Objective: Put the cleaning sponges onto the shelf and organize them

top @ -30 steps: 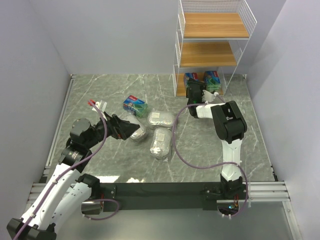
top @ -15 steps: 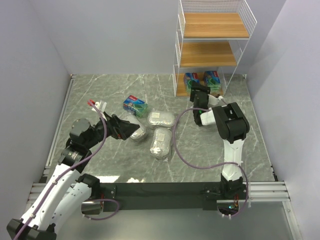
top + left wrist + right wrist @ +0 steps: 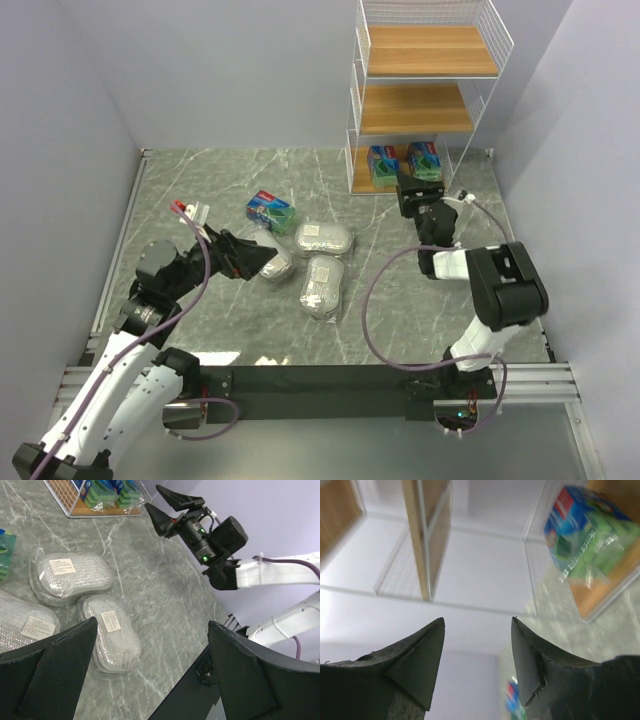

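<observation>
Two green cleaning sponges [image 3: 383,165] [image 3: 424,160] lie on the bottom tier of the white wire shelf [image 3: 428,107]. My right gripper [image 3: 418,195] hovers just in front of that tier, open and empty; its wrist view shows the gripper [image 3: 477,620] pointing past a green pack [image 3: 585,545]. A third green pack [image 3: 270,210] lies on the floor. Three silvery oval packs [image 3: 323,240] [image 3: 320,285] [image 3: 275,265] lie mid-floor. My left gripper [image 3: 255,258] is open beside the leftmost one, holding nothing. The left wrist view shows its gripper [image 3: 152,622] above the silver packs [image 3: 70,572] [image 3: 110,640].
The shelf's middle tier [image 3: 415,108] and top tier [image 3: 430,50] are bare wood. Grey walls close in the marble floor [image 3: 230,180] on three sides. A black rail [image 3: 320,380] runs along the near edge. The right arm's cable [image 3: 365,300] loops over the floor.
My right gripper has drawn back from the shelf's bottom tier, toward the right and near side, and its elbow has swung right. The left arm has barely moved.
</observation>
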